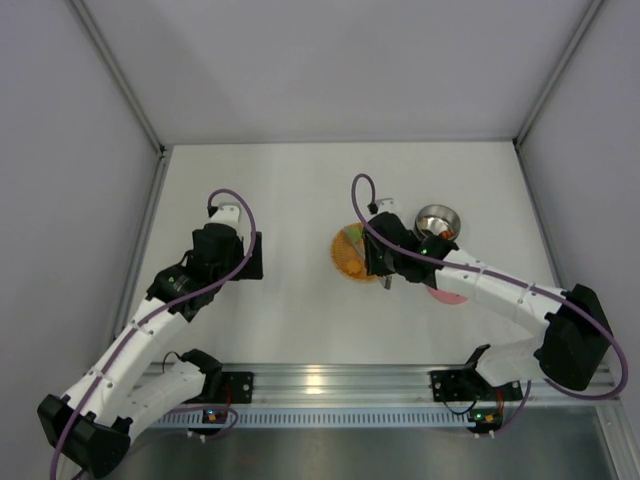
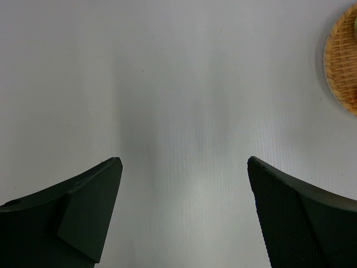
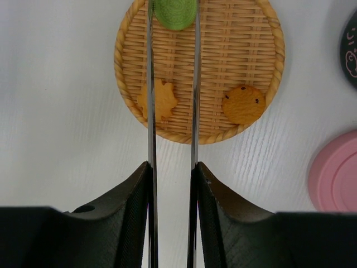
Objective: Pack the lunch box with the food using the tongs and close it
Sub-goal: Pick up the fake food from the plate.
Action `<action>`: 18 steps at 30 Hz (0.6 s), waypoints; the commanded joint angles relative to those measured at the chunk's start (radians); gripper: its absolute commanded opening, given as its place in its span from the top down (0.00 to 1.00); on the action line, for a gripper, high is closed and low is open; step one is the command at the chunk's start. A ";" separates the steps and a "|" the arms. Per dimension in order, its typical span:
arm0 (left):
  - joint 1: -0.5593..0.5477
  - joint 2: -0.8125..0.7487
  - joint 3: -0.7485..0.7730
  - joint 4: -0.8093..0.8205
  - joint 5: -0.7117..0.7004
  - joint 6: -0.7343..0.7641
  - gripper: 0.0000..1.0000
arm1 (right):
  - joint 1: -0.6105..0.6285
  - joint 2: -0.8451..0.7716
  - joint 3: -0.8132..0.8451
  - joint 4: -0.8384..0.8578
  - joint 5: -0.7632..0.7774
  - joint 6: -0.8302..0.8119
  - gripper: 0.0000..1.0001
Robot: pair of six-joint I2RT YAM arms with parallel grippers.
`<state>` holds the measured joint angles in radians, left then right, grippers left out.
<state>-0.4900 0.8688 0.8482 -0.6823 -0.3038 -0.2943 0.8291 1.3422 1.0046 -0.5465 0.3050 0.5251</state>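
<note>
I am gripping the tongs (image 3: 151, 111) in the right claw (image 3: 172, 173), with its jaws narrowed onto both slim arms. The tongs are pointing straight ahead, and their arms are flanking the green disc (image 3: 175, 12) at the far rim of the woven plate (image 3: 262, 67). The disc is showing flat and spiral-ribbed. The left claw (image 2: 184, 167) is hanging wide open and empty over the bare counter (image 2: 178, 84), well apart.

Tongs (image 3: 152, 111) over the plate (image 3: 223, 50), arms flanking the disc (image 3: 174, 12) at its far edge, lid (image 3: 334, 173) to the right, bowl (image 1: 437, 219) behind lid
</note>
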 commanded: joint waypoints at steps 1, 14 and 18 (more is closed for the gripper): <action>-0.004 -0.002 -0.009 0.020 -0.008 -0.008 0.01 | 0.007 -0.067 0.042 0.010 0.051 -0.004 0.65; -0.004 0.001 -0.009 0.018 -0.011 -0.008 0.01 | -0.042 -0.205 0.005 -0.072 0.108 -0.002 0.64; -0.004 -0.001 -0.009 0.020 -0.008 -0.008 0.01 | -0.079 -0.279 -0.014 -0.124 0.144 -0.002 0.63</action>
<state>-0.4904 0.8688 0.8482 -0.6823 -0.3038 -0.2943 0.7807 1.1313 0.9951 -0.6102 0.3874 0.5247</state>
